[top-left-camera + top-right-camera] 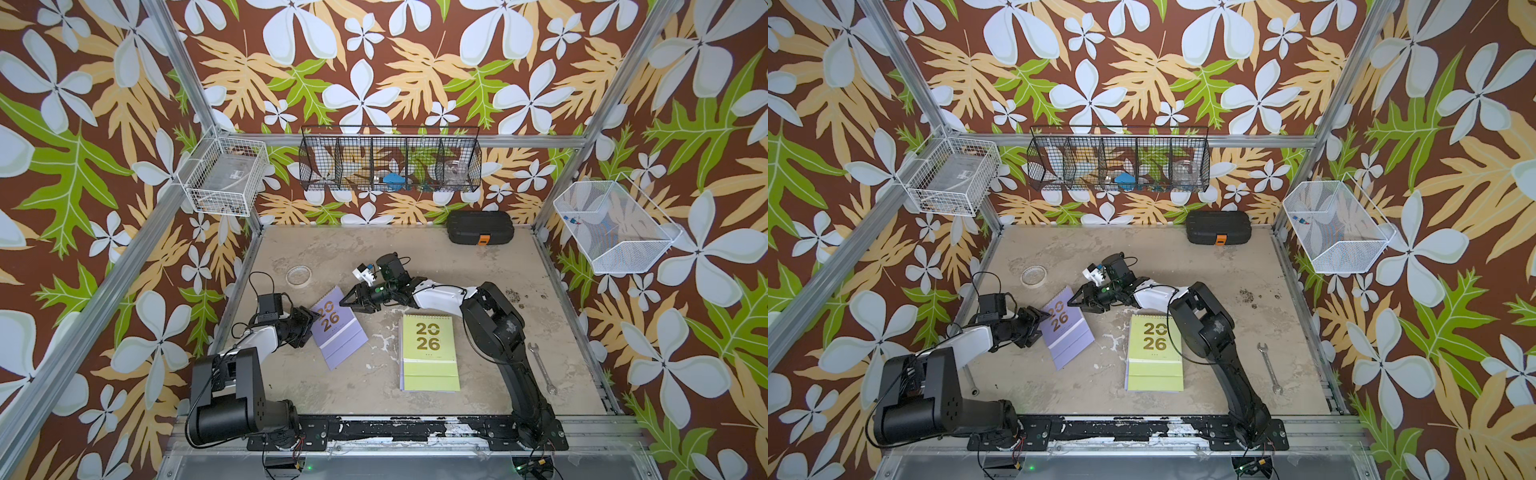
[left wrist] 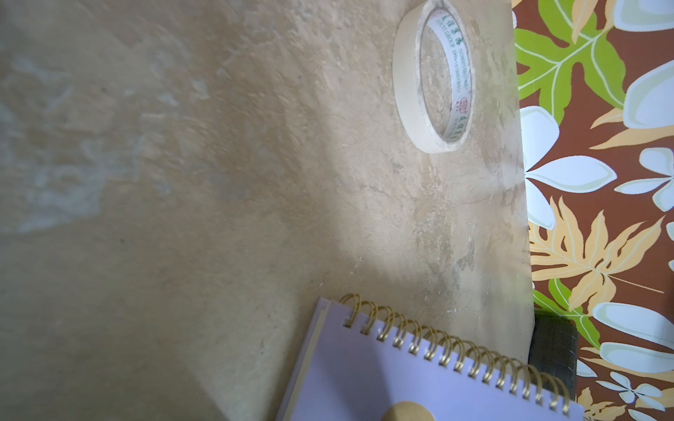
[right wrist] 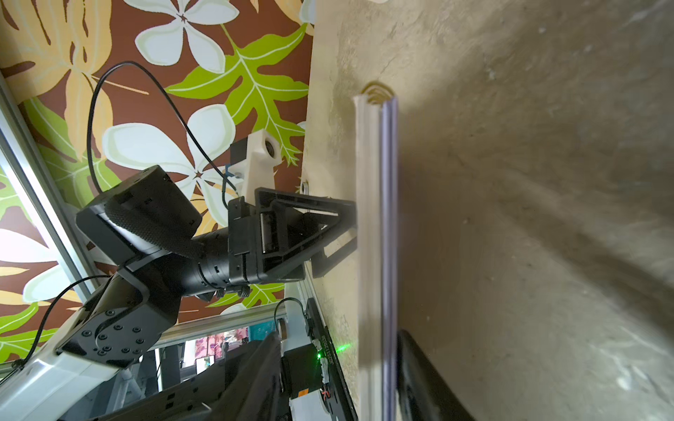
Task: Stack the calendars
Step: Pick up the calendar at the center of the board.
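Lilac calendar point(image 3: 389, 218) edge-on between both end effectors, tilted up off the surface point(image 1: 415, 257).
Left end effector point(image 3: 346, 233) was part open at its far edge; right end effector point(image 1: 344, 300) straddled the spiral corner, whether pressed together yet I could not tell. Lime green calendar point(image 1: 428, 345) lay flat behind the right end effector, toward its base. Best to seat the right pinch before the left moves away, then carry level and square spirals over the green one.

At five o'clock on the table point(image 1: 374, 386), the lime green calendar point(image 1: 430, 353) hides all but a lilac sliver beneath. The lilac calendar point(image 2: 419, 375) runs off-frame in the left wrist view and blurs edge-on in the right.
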`<action>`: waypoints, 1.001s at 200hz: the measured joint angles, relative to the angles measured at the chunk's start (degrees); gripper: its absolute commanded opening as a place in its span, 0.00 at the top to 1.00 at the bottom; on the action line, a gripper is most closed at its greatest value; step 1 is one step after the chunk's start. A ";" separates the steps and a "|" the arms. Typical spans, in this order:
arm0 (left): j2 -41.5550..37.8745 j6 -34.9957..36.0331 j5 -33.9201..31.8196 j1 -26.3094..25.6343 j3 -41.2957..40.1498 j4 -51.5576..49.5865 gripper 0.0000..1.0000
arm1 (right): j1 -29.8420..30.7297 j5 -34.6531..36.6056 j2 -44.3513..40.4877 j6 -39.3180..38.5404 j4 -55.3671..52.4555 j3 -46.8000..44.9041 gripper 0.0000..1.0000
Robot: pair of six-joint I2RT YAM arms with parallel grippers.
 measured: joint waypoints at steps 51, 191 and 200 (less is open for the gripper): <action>-0.85 -0.46 0.63 -0.07 -0.11 -1.36 0.32 | -0.11 2.03 0.24 -0.63 -1.51 1.09 0.78; -4.24 -5.20 4.00 -1.11 2.40 -1.44 0.30 | -2.05 5.49 -5.81 -1.49 -1.44 -5.25 1.00; -4.66 -6.01 4.57 -1.22 3.02 -0.61 0.29 | -2.67 5.51 -7.30 -1.25 -0.48 -6.69 1.00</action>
